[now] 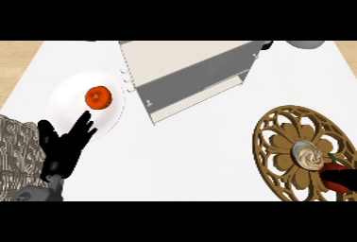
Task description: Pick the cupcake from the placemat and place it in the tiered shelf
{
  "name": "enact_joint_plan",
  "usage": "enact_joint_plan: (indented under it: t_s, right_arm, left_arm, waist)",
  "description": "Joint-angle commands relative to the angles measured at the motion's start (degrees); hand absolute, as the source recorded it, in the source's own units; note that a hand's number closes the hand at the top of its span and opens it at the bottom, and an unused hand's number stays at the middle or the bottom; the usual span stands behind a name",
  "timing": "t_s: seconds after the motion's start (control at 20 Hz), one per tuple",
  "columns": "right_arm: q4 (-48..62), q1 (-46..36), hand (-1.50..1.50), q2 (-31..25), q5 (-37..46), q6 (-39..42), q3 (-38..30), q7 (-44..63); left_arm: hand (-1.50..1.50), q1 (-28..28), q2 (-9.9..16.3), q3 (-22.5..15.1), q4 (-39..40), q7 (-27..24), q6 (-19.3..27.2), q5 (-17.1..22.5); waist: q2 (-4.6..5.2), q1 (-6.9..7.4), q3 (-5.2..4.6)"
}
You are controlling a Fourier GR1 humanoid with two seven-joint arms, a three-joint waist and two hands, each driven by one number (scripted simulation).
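None of the transfer is showing yet: the cupcake is sitting on the ornate placemat, the tiered shelf is waiting well apart, the left hand is resting with fingers straight, holding nothing, and the right hand is partly in view beside the cupcake.

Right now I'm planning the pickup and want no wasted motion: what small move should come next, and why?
Probably bring the right hand in over the cupcake, fingers open. The cupcake sits on the placemat at the far right, while the open left hand rests far off by the plate.
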Motion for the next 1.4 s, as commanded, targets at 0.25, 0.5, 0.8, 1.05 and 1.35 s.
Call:
enact_joint_plan:
  t_s: [0.25, 0.5, 0.8, 1.05, 1.35]
  right_arm:
    - [7.7, -10.5, -1.5, 5.7, 9.2, 2.3, 6.9, 12.0]
    - [7.3, -7.8, -1.5, 9.0, 13.9, 2.6, 7.4, 12.2]
    - [10.2, -9.7, -1.5, 15.4, 18.9, 2.6, 8.9, 13.4]
    - [16.6, -8.2, -1.5, 18.4, 23.7, 2.9, 9.7, 10.0]
    - [21.3, -13.3, -1.5, 21.9, 27.9, 5.7, 8.2, 10.1]
  left_arm:
    - [0.0, 0.3, -1.9, 1.1, 3.1, 0.1, -1.2, -1.4]
    - [0.0, 1.9, -2.0, 2.8, 1.6, -0.2, -1.5, -1.8]
    - [0.0, 1.6, -2.3, 3.2, 1.2, 0.7, -3.5, -2.4]
    - [0.0, 3.5, -3.2, 2.7, -1.6, 1.4, -2.1, -4.0]
    - [0.0, -3.8, -3.1, 7.7, 10.9, -1.8, -6.9, -3.5]
  waist:
    - [0.1, -0.39, -0.13]
    - [-0.11, -1.1, -0.11]
    - [-0.09, -1.03, -0.11]
    - [-0.12, -0.79, -0.07]
    - [0.1, -1.26, -0.13]
